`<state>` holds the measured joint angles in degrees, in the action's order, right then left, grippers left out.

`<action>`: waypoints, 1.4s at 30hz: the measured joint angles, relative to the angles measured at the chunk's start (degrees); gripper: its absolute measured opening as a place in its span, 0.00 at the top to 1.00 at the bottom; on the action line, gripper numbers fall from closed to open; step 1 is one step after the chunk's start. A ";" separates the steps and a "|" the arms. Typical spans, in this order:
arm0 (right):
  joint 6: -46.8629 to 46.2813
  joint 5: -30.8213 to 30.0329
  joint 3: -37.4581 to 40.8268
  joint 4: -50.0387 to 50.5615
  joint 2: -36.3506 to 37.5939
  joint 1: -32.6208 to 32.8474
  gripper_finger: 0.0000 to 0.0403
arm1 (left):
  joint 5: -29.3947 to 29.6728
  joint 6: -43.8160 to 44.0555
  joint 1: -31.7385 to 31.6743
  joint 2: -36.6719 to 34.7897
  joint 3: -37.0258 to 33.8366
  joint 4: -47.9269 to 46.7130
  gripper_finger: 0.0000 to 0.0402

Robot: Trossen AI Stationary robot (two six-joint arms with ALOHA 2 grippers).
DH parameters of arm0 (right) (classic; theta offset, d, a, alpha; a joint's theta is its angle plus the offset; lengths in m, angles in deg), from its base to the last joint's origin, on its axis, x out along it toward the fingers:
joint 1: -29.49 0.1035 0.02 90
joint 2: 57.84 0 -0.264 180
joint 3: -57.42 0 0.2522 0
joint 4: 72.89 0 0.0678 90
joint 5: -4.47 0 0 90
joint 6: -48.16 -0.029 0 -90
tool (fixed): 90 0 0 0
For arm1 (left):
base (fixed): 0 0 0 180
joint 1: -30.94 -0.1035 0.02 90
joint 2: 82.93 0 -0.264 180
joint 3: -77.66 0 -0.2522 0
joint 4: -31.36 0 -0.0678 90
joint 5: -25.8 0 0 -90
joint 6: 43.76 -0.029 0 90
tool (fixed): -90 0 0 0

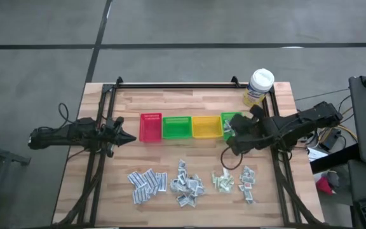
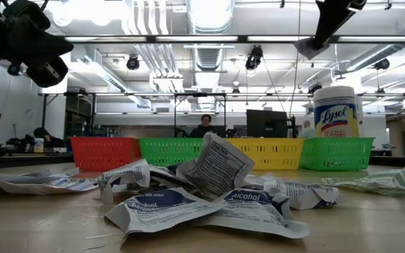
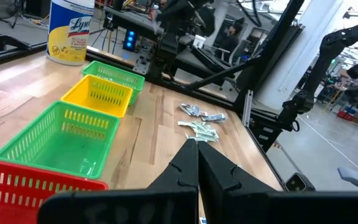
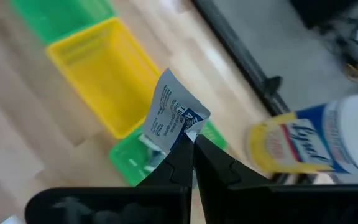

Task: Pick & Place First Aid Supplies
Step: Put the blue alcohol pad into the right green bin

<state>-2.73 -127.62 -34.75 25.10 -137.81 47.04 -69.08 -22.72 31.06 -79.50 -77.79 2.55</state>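
The right gripper (image 4: pixel 190 142) is seen clamped on a white-blue sachet (image 4: pixel 174 115), held above the rightmost green bin (image 4: pixel 135 160), just beside the yellow bin (image 4: pixel 101 68). The remaining first aid supplies (image 1: pixel 183 181) are spread in heaps across the table's (image 1: pixel 170 152) near side. The left gripper (image 1: pixel 127 137), pressed closed and empty, is held beside the red bin (image 1: pixel 150 127). Farther back, the wipes tub (image 1: pixel 259 86) is stood at the far right corner.
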 joint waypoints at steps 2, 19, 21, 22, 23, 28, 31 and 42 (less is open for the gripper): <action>-0.04 -0.14 0.02 0.62 -0.01 -1.58 0.98 | 0.00 0.00 0.00 0.00 0.01 0.01 1.00; 11.63 6.02 0.45 0.79 -0.38 -22.30 0.98 | 0.00 0.11 0.00 0.02 0.00 0.00 1.00; 12.30 6.89 0.81 0.77 -0.38 -24.32 0.98 | 0.00 0.11 0.00 0.01 0.02 0.00 1.00; 12.52 7.52 1.07 0.67 -0.37 -25.27 0.98 | 0.00 0.11 0.02 0.00 0.02 0.00 1.00; 12.87 8.11 1.38 0.61 -0.37 -26.22 0.98 | 0.00 0.12 0.01 0.00 0.00 0.00 1.00; 15.16 13.86 4.34 -2.37 -0.35 -29.74 0.98 | 0.00 0.13 0.01 0.00 0.00 0.00 1.00; 15.62 18.36 7.08 -5.89 -0.50 -30.91 0.98 | 0.00 0.15 0.00 0.01 0.00 0.00 1.00; 19.59 30.84 21.14 -20.45 -1.14 -32.65 0.98 | 0.00 0.17 0.00 0.00 0.02 0.00 1.00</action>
<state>16.86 -96.78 -13.62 4.65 -138.94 14.39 -69.08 -22.55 31.06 -79.51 -77.78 2.55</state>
